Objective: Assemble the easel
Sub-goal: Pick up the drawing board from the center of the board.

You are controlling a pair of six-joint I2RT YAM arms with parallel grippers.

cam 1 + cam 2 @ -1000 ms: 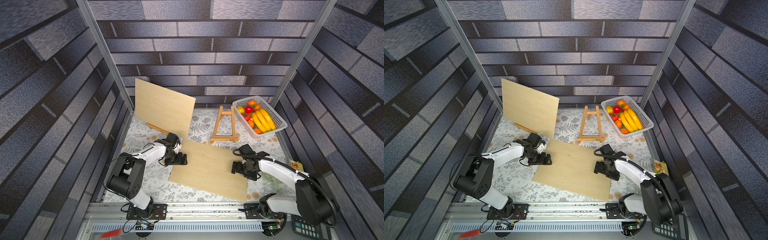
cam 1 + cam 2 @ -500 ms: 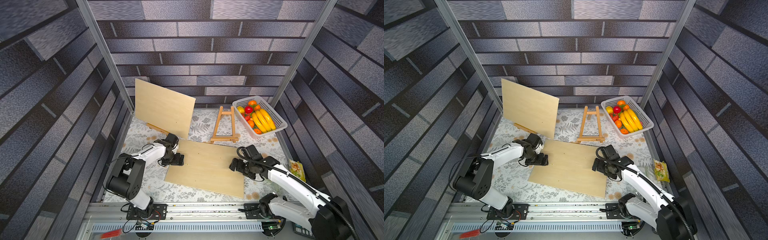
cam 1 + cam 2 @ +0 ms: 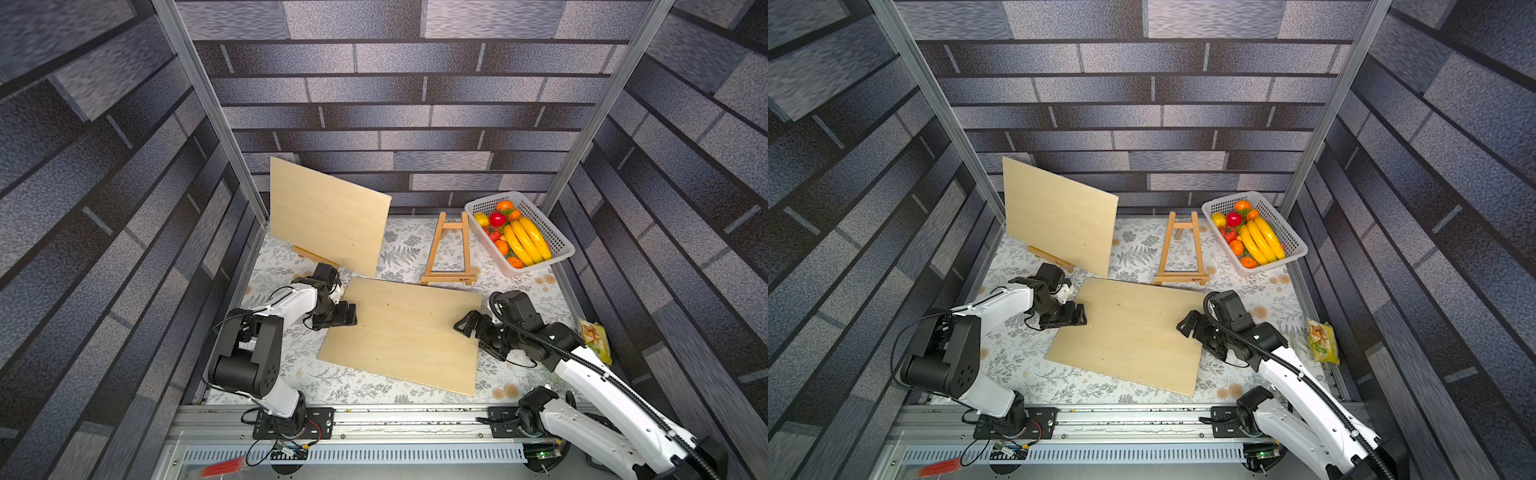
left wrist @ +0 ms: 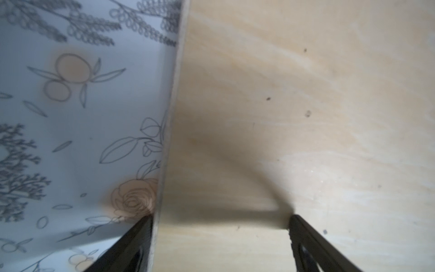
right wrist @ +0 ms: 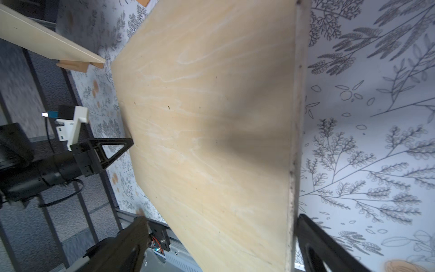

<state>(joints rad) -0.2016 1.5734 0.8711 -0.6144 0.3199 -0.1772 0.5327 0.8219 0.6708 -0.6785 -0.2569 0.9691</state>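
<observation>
**Asker:** What is sitting in front of you, starting from the left?

**Robot:** At the back left, an upright board is leaning on a small easel; only the easel's foot is showing below it. Just in front of that, my left pincer is reaching to the left edge of a flat board.

**Asker:** Is that pincer pinching the board?

**Robot:** No, I am holding it spread wide. In the left wrist view one finger is hanging just off the board's edge, and the other is hanging over the wood. I cannot tell whether either is touching it.

**Asker:** Where is the flat board lying?

**Robot:** It is lying in the middle of the flowered table. It is pale plywood, turned askew. An empty easel is standing upright just behind the board's far edge.

**Asker:** And further right?

**Robot:** My right pincer is sitting at the board's right edge, also spread wide. One finger is hanging over the wood and one beyond the edge, so it is pinching nothing. At the back right, a white basket is holding bananas, oranges and a red fruit. A yellow-green snack packet is lying at the table's right edge.
</observation>
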